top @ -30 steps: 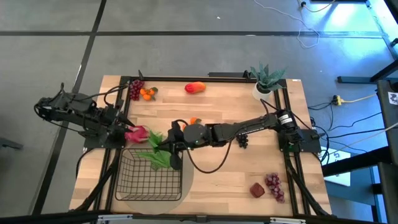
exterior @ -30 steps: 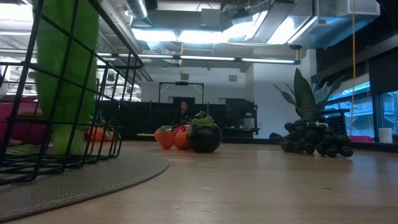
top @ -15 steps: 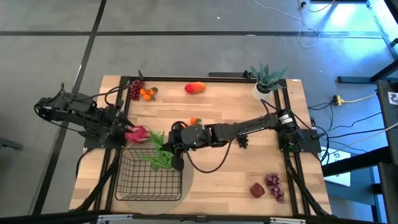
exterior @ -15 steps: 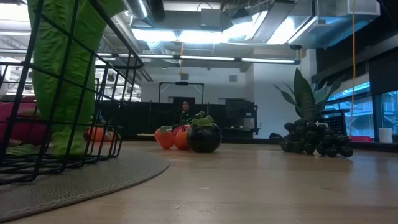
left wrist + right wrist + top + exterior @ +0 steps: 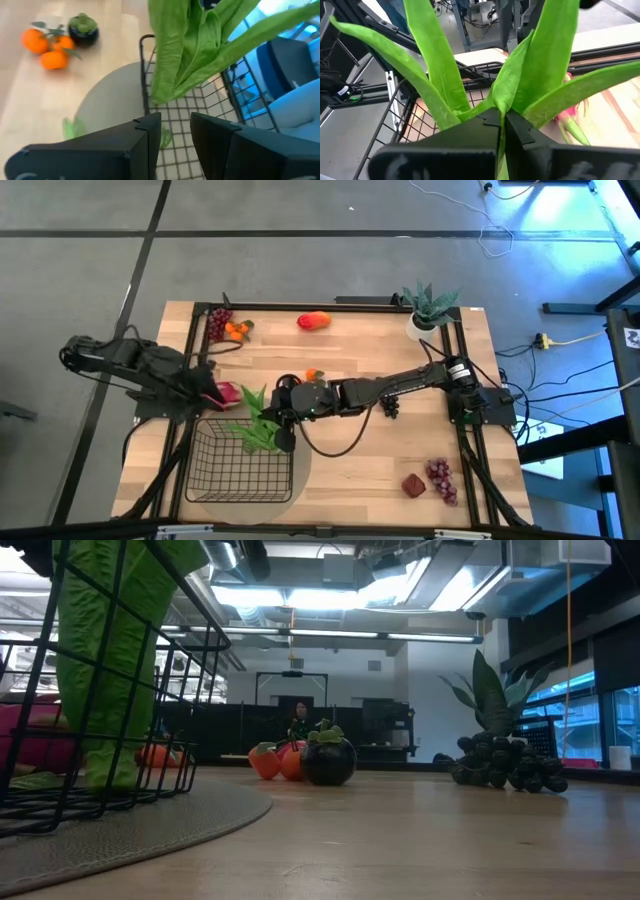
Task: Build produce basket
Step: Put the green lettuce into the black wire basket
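As seen from the high view, the basket [image 5: 240, 465] was recorded as the landmark, standing on a round grey mat [image 5: 300, 470]. The right gripper [image 5: 277, 423] was clenched on the leafy stalks [image 5: 255, 427], held over the basket's far right corner. The left gripper [image 5: 207, 387] was noted just beyond the basket's far left corner, beside the pink dragon fruit [image 5: 226, 393]; whether the fruit was grasped could not be told. A mango [image 5: 314, 321], small oranges [image 5: 236, 331] and a grape bunch [image 5: 218, 323] were listed well beyond the basket, a second grape bunch [image 5: 441, 476] far to its right.

From the low view, the stalks [image 5: 105, 660] were seen hanging inside the basket wire [image 5: 190, 700], tips near its floor. Oranges [image 5: 275, 761] and dark grapes [image 5: 505, 768] were logged beyond it.

In the left wrist view, that gripper's fingers [image 5: 150, 145] were parted a little, with nothing seen between them; the stalks [image 5: 185, 45] drooped over the basket rim [image 5: 145, 65].

In the right wrist view, the fingers [image 5: 487, 125] were shut on the stalk base where the leaves [image 5: 540, 55] join.

Handling was judged thus: light, soft, floppy leaves; best held at the firmer base, as done. Snagging on the wire was considered possible.
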Available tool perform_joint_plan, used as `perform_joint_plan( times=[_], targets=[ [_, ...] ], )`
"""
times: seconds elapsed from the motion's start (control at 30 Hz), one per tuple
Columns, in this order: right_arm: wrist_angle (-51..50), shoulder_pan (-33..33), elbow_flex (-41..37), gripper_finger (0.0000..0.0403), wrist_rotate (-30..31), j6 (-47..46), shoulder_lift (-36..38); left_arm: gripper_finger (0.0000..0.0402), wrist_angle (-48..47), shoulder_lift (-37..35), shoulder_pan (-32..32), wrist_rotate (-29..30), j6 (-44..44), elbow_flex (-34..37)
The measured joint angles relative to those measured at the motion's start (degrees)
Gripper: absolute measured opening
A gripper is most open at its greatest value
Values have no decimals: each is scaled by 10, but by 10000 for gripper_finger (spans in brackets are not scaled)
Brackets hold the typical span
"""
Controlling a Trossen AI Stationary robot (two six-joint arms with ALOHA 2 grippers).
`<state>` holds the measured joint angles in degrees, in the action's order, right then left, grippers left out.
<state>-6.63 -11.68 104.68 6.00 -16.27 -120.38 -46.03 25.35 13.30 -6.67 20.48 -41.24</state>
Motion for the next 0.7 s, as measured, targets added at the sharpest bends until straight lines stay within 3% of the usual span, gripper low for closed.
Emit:
perform_joint_plan(
  times=[0.43, 0.7],
  targets=[
    [-5, 0, 0, 0, 0, 0, 0, 94, 160, 102, 0, -18, -3, 33],
    [-6, 0, 0, 0, 0, 0, 0, 94, 206, 153, 0, -6, -30, 33]
  ],
)
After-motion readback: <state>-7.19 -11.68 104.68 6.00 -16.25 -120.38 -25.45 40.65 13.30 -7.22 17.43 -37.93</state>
